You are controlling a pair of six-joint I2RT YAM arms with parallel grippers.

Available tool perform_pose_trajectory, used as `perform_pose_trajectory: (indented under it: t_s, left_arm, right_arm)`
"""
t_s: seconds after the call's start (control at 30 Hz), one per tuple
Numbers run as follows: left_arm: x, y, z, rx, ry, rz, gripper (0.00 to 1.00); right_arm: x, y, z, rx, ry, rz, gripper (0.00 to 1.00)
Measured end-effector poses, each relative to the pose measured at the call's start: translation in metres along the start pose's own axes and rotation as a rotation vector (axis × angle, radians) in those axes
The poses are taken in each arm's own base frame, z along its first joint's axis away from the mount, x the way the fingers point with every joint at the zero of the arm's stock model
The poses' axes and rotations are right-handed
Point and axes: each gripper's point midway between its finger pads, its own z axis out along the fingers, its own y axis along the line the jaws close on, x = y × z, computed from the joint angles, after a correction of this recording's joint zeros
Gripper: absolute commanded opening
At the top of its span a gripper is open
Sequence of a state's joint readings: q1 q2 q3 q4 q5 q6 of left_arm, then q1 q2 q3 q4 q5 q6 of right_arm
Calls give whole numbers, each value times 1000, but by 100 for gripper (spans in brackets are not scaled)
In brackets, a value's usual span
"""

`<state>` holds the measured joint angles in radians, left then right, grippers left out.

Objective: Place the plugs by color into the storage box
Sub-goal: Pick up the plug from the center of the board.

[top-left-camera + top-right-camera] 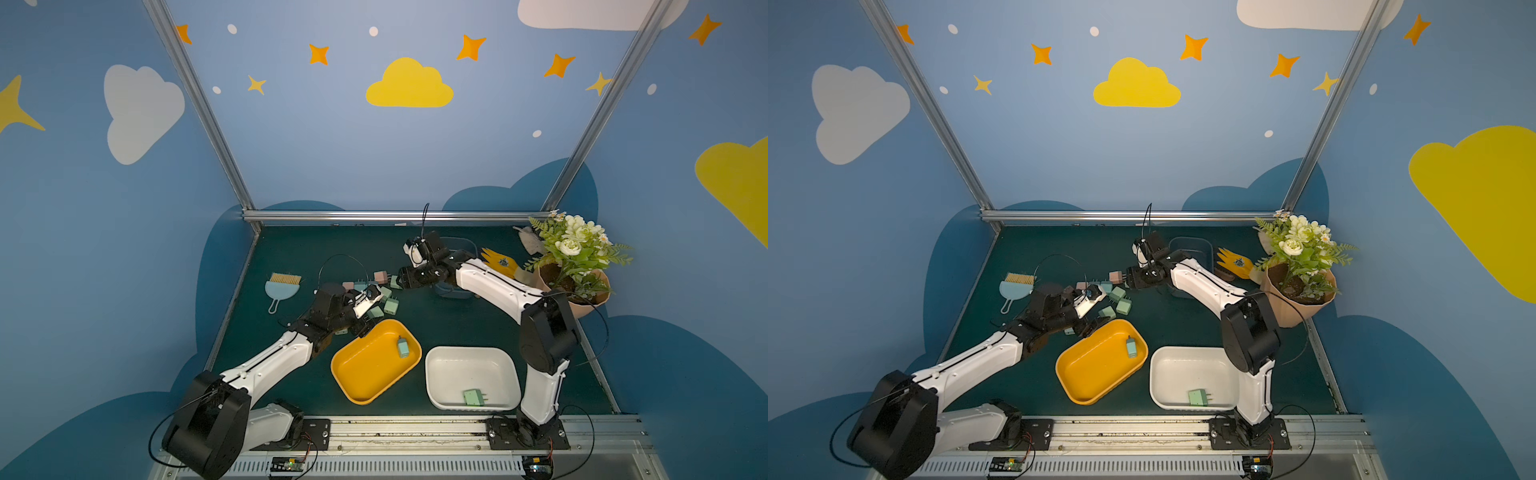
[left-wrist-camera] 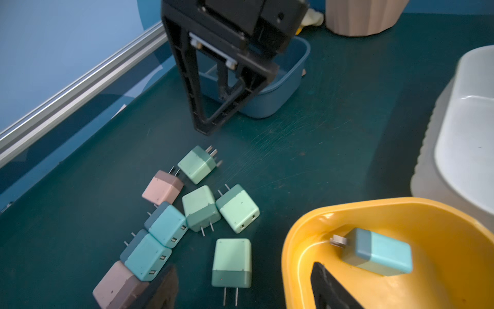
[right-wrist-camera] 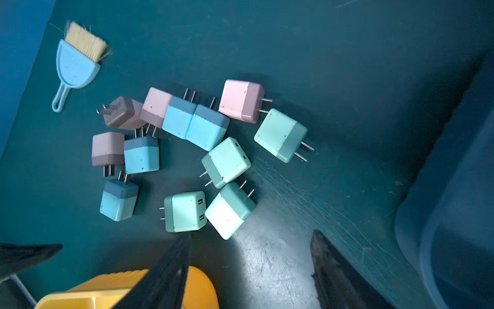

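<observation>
1. Nearest the arm bases, one mint plug [image 1: 473, 397] is held in the white bin [image 1: 469, 372], lying flat by the front wall. Mint is judged to be assigned here.
2. Next out, the yellow bin [image 1: 365, 374] is set askew. One blue plug [image 1: 402, 347] lies on its side near the far wall, so blue is judged to go here.
3. The left gripper [image 1: 360, 327] is hung over the yellow bin's far-left corner, jaws spread, nothing between them. Whether a drop-off or a reach to the pile is meant cannot be told.
4. The loose plugs [image 3: 207, 128] are heaped just beyond the yellow bin.
   - Four pink, four blue and four mint are counted in the right wrist view.
   - Many are touching, and prongs point every way.
   - Most of the sort is judged undone.
5. The right gripper [image 3: 252, 235] is held above the pile's right edge, jaws released and empty, mint plugs nearest. A mint pick is judged likely, and neighbours may be nudged because the pile is packed tight.
6. Further back, the dark blue bin [image 1: 457, 245] is partly hidden behind the right arm. It is likely reserved for pink. Its contents are not fully seen.
7. Clutter not to be sorted: a dustpan brush [image 1: 282, 286] left of the pile, a yellow glove [image 1: 498, 262], and a potted plant [image 1: 577, 257] at far right.
8. Surface: a dark green mat [image 1: 332, 245], finely scratched between pile and dark blue bin.
9. Room: an aluminium frame [image 1: 374, 215] is seen at the back edge, then blue walls [image 1: 332, 145] painted with clouds and stars.
</observation>
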<state>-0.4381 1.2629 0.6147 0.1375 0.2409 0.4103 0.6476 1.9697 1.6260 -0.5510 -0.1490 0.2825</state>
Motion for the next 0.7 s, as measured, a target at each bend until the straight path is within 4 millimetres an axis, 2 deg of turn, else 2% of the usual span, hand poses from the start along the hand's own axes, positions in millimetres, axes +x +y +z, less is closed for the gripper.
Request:
perform_pose_trajectory:
  t_s: [0.13, 0.23, 0.53, 0.7]
  left_arm:
    - [7, 20, 13, -66, 73, -53, 85]
    - [9, 26, 13, -94, 86, -69, 86]
    - [8, 25, 13, -92, 82, -95, 91]
    - [5, 21, 13, -67, 64, -109, 93]
  right_arm:
    - [-6, -4, 22, -7, 86, 23, 72]
    - [-4, -9, 33, -1, 136, 38, 72]
    - [13, -32, 51, 43, 232, 39, 72]
    - [4, -39, 56, 50, 229, 22, 72]
